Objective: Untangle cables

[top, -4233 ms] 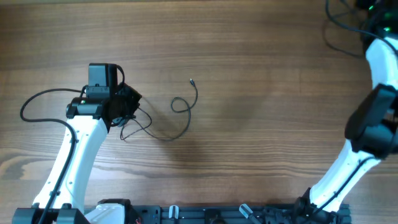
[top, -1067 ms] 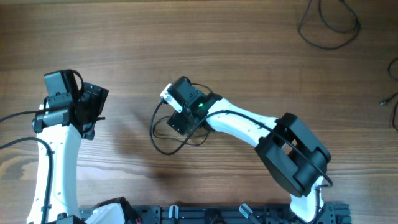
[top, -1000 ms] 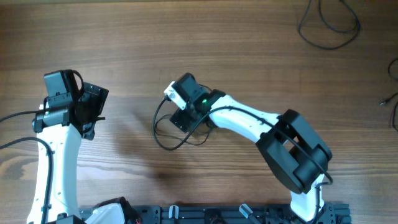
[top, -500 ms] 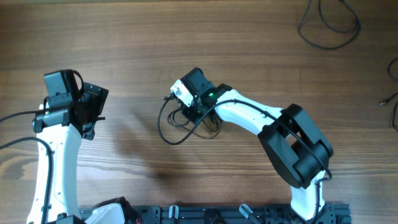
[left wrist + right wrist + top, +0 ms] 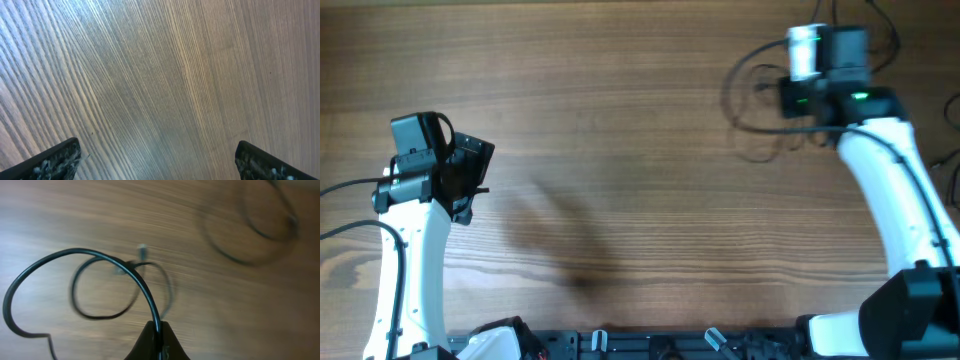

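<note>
Right wrist view: right gripper (image 5: 158,336) clamps a thin black cable (image 5: 87,251) curling in loops; left gripper (image 5: 157,161) gapes wide above grained wooden table (image 5: 175,75).

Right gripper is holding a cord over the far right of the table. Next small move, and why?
Probably lower the right gripper and lay the cable on the table: it pinches one strand, and loose loops trail blurred beneath.
</note>
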`<state>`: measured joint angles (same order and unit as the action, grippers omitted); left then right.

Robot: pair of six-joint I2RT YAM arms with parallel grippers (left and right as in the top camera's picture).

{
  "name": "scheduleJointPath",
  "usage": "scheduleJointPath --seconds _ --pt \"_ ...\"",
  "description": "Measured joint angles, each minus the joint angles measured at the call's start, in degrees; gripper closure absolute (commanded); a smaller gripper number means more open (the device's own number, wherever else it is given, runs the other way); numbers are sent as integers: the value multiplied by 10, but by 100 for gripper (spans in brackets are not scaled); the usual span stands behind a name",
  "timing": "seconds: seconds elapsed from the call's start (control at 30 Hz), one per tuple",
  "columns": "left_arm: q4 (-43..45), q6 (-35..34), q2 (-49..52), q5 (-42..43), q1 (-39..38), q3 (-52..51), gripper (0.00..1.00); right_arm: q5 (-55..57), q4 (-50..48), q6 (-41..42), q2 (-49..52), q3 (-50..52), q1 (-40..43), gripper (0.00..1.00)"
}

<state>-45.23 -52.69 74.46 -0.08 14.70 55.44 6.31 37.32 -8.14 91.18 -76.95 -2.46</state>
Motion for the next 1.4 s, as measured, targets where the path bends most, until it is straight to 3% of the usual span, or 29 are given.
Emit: scheduleJointPath --seconds 0.13,0.27,0.3,0.33,0.43,0.57,0.8,0.93,1.17,1.27,1.4 --pt "0 0 0 0 0 0 0 -3 -7 0 21 0 151 96" --pt "0 0 0 0 0 0 0 -91 -21 9 112 0 210 94" --pt "0 0 0 0 0 0 0 -103 -24 21 135 0 209 36" --pt "0 0 0 0 0 0 0 -107 -28 34 151 0 208 0" --pt "0 0 0 0 0 0 0 -104 -40 82 193 0 208 0" --pt "0 0 0 0 0 0 0 -90 -20 114 153 0 208 0" --pt "-1 0 0 0 0 0 0 -142 64 136 -185 -13 208 0" --pt "-1 0 0 2 0 0 0 -169 163 141 -317 -12 208 0" --pt "-1 0 0 2 0 0 0 -199 204 141 -580 -12 208 0" --pt "0 0 0 2 0 0 0 -205 240 142 -641 -13 208 0" --pt "-1 0 0 2 0 0 0 -205 358 142 -646 -12 208 0"
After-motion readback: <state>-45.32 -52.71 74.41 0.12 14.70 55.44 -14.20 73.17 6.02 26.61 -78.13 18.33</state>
